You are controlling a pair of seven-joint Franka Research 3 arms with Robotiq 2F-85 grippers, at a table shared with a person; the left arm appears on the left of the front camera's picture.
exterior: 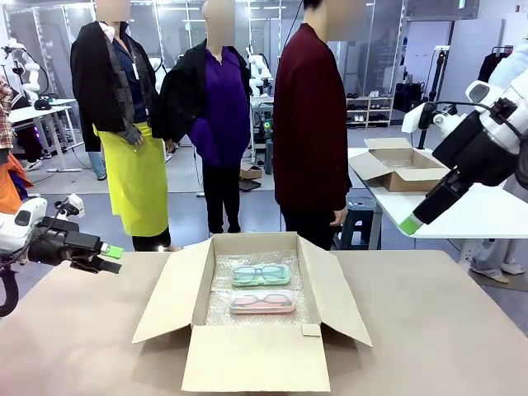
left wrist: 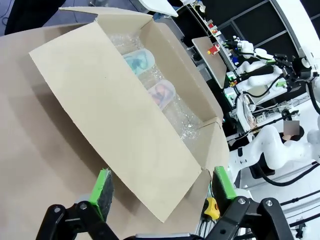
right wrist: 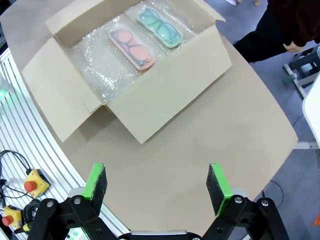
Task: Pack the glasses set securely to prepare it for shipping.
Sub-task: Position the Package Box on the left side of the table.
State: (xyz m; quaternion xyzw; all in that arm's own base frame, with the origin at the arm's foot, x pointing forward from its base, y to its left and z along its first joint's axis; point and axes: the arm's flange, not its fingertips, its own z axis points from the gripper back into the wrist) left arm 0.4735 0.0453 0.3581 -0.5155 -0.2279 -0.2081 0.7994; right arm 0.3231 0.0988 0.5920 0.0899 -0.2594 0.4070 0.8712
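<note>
While both pairs of jaws stand wide apart and nothing is held in them, the glasses set is found inside one cardboard box [exterior: 256,363] in the middle of the desk [exterior: 445,330]. Two cases are counted: one mint-green case [exterior: 261,275] and one pink case [exterior: 262,302]. They are laid flat on the bubble wrap [exterior: 219,309] side by side, the pink one nearer to the robot. Four flaps of the box are folded outward. One person [exterior: 309,124] in a dark red top is seen at the far side.

The left jaws are kept low at the left edge of the desk, well apart from the box. In the left wrist view two green pads [left wrist: 102,187] are seen with the open box beyond them. The right jaws are held high over the right side of the desk. In the right wrist view the two cases [right wrist: 132,47] are placed far beyond the right pads [right wrist: 218,182], with bare desk between.

In the left wrist view both cases are partly covered by the box wall, and the glasses there cannot be made out well. In the front view only one pad tip of the right jaws is shown. Whether the two cases touch cannot be told.
</note>
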